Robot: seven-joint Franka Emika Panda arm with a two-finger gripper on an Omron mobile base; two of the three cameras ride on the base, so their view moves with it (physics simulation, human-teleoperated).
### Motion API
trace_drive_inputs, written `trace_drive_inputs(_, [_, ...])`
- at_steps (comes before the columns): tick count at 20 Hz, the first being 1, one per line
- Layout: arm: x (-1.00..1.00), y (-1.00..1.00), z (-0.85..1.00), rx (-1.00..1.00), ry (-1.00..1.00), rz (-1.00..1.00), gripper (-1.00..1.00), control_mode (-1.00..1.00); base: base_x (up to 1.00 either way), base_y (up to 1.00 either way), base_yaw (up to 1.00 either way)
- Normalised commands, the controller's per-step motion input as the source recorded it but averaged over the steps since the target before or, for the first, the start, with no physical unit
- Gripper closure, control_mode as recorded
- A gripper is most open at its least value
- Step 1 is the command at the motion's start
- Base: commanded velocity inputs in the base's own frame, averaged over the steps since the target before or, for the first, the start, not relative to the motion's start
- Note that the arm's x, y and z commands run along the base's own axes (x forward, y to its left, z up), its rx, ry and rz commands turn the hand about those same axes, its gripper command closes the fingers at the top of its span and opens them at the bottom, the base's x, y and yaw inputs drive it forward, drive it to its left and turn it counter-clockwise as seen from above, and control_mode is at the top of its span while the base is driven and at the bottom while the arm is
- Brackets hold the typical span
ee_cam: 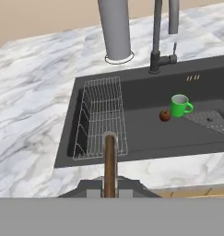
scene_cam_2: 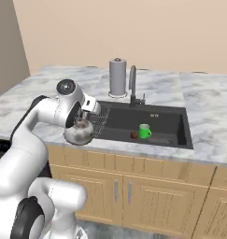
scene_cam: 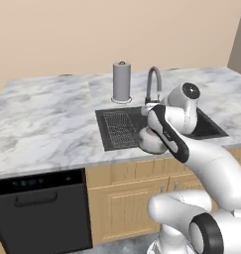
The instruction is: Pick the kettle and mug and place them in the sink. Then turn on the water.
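We hold the kettle (scene_cam_2: 78, 133) by its arched handle, the gripper (scene_cam_2: 82, 119) clamped on it, above the tabletop's (scene_cam_2: 35, 100) near edge. The mug (scene_cam_2: 144, 130) sits in the sink (scene_cam_2: 168, 119). We should carry the kettle farther in and lower it onto the wire rack (ee_cam: 102, 115).

Open basin floor in the middle of the sink (ee_cam: 141, 133), between the wire rack (ee_cam: 100, 117) on the left and the mug (ee_cam: 180, 105) on the right. Rack filling the left end, walls upright. Small brown round thing (ee_cam: 165, 115) just beside the mug, drain grate (ee_cam: 209, 119) past it. Faucet (ee_cam: 157, 41) rising at the back rim, arching over the basin; paper-towel roll (ee_cam: 114, 28) left of it on the counter (ee_cam: 35, 101). Kettle (scene_cam_2: 79, 133) hanging from the gripper (scene_cam_2: 82, 120) over the front rim, left of the open floor.
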Motion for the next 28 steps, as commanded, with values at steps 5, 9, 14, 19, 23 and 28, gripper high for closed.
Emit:
trace_drive_inputs(5, [0.0, 0.0, 0.0, 0.0, 0.0, 0.0, 1.0, 1.0, 0.17, -0.84, 0.0])
trace_drive_inputs(9, [0.0, 0.0, 0.0, 0.0, 0.0, 0.0, 1.0, 1.0, 0.44, -0.69, 0.0])
trace_drive_inputs(14, [0.0, 0.0, 0.0, 0.0, 0.0, 0.0, 1.0, 1.0, 0.79, -0.27, 0.0])
trace_drive_inputs(19, [0.0, 0.0, 0.0, 0.0, 0.0, 0.0, 1.0, 1.0, 0.74, -0.1, 0.0])
trace_drive_inputs(23, [0.0, 0.0, 0.0, 0.0, 0.0, 0.0, 1.0, 1.0, 0.39, -0.29, 0.0])
trace_drive_inputs(28, [0.0, 0.0, 0.0, 0.0, 0.0, 0.0, 1.0, 1.0, 0.06, -0.48, 0.0])
